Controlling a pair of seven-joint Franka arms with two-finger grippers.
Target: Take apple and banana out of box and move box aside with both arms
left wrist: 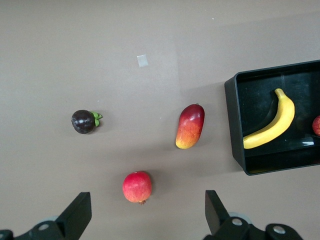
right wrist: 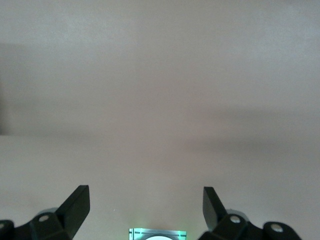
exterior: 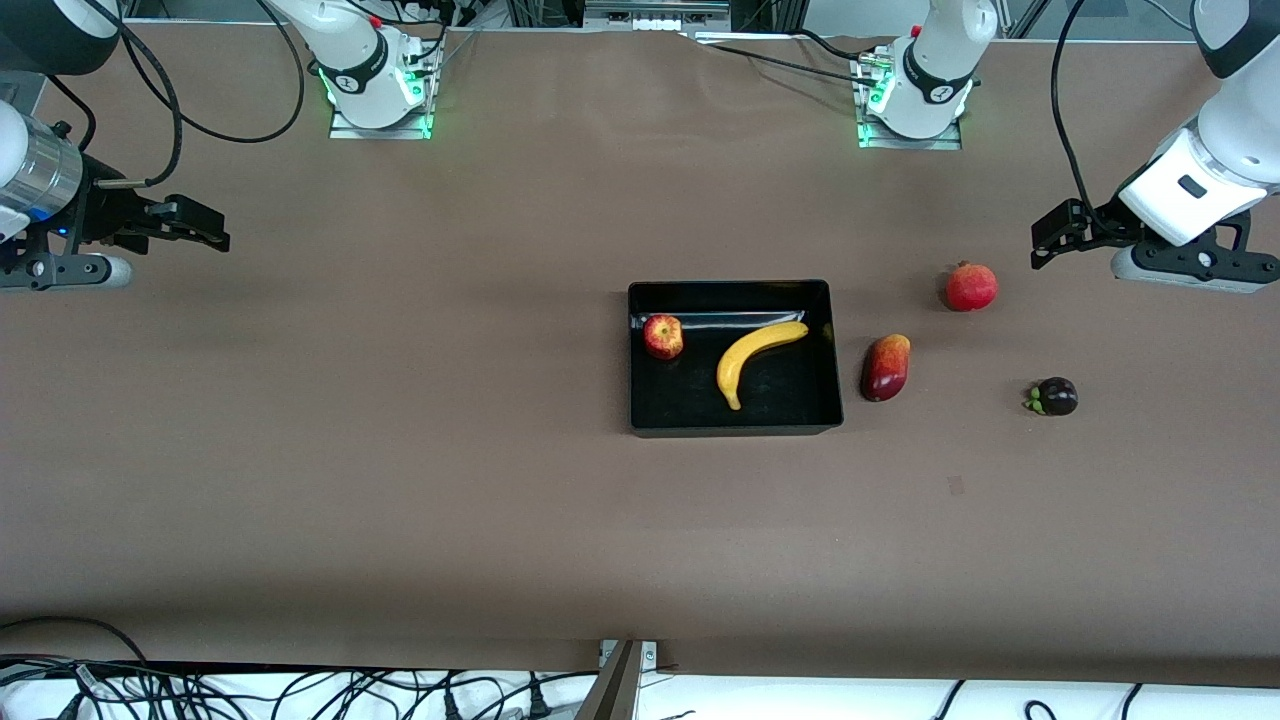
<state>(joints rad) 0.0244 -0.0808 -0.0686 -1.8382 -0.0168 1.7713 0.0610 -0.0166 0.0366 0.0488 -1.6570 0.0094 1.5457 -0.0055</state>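
The black box sits mid-table. In it lie the speckled apple and the yellow banana. The left wrist view also shows the box, the banana and an edge of the apple. My left gripper is open and empty, up in the air at the left arm's end of the table, beside a red pomegranate. In its wrist view its fingers stand wide apart. My right gripper is open and empty, held over bare table at the right arm's end.
A red-yellow mango lies beside the box toward the left arm's end. A dark mangosteen lies nearer the front camera than the pomegranate. The arm bases stand along the table's edge. A small pale patch marks the table.
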